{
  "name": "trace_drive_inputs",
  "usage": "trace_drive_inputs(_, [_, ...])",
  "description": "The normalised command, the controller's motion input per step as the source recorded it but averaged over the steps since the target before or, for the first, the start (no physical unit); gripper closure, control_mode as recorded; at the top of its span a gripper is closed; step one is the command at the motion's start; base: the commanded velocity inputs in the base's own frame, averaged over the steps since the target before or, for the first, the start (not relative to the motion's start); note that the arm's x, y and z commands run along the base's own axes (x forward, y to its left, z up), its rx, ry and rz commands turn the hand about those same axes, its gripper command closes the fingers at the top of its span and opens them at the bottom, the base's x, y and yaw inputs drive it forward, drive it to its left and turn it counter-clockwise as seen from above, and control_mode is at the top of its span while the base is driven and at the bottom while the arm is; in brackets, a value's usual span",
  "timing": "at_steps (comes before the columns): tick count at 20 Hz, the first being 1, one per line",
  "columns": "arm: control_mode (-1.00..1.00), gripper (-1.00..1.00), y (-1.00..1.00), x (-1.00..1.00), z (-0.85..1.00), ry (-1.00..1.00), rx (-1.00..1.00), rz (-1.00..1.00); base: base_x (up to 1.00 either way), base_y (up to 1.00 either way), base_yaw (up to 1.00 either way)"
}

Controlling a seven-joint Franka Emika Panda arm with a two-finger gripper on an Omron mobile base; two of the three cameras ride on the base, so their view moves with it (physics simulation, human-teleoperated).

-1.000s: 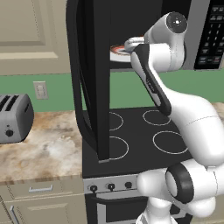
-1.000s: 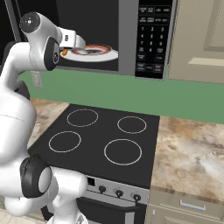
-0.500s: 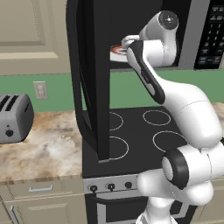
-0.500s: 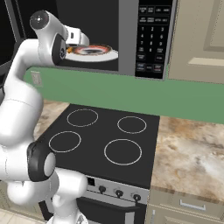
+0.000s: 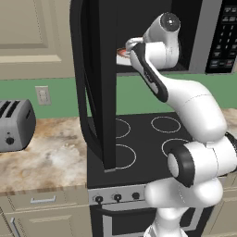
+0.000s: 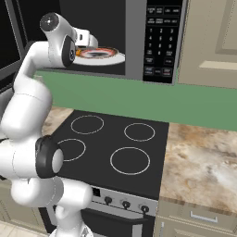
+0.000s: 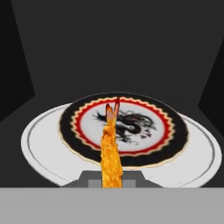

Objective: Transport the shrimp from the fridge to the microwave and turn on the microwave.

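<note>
The microwave [image 6: 159,41] hangs above the stove with its door [image 5: 95,83] swung wide open to the left. Inside, a black, red and white plate [image 7: 124,127] lies on the white turntable [image 7: 39,144]; the same plate [image 6: 99,53] appears from the right base. My gripper [image 6: 88,39] reaches into the cavity at its left front and is shut on the shrimp [image 7: 110,153], a thin orange piece pointing out over the plate's near rim. In the left base view the gripper [image 5: 128,45] sits just past the door edge. The fridge is out of view.
A black stove top [image 6: 111,139] with round burners lies under the microwave. A silver toaster [image 5: 16,125] stands on the marbled counter [image 5: 51,157] at the left. More counter [image 6: 203,157] runs to the stove's right, with cabinets above.
The hand has pushed a little deeper into the microwave toward the plate, and the forearm has risen. The gripper stays shut on the shrimp.
</note>
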Motion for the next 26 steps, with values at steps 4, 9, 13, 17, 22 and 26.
trace_drive_inputs(4, [-1.0,1.0,0.0,0.21,-0.04,0.03,-0.02,0.0,0.0,0.0,0.0])
trace_drive_inputs(9, [-1.0,1.0,0.0,0.17,-0.09,0.03,-0.03,0.0,0.0,0.0,0.0])
trace_drive_inputs(13, [-1.0,1.0,0.0,0.2,-0.11,0.01,-0.02,0.0,0.0,0.0,0.0])
trace_drive_inputs(17, [-1.0,1.0,-0.03,0.25,-0.07,0.02,0.0,0.0,0.0,0.0,0.0])
trace_drive_inputs(22, [-1.0,1.0,-0.03,0.29,-0.05,0.05,0.0,0.0,0.0,0.0,0.0])
trace_drive_inputs(26, [-1.0,1.0,-0.02,0.2,-0.02,0.03,0.0,0.0,0.0,0.0,0.0])
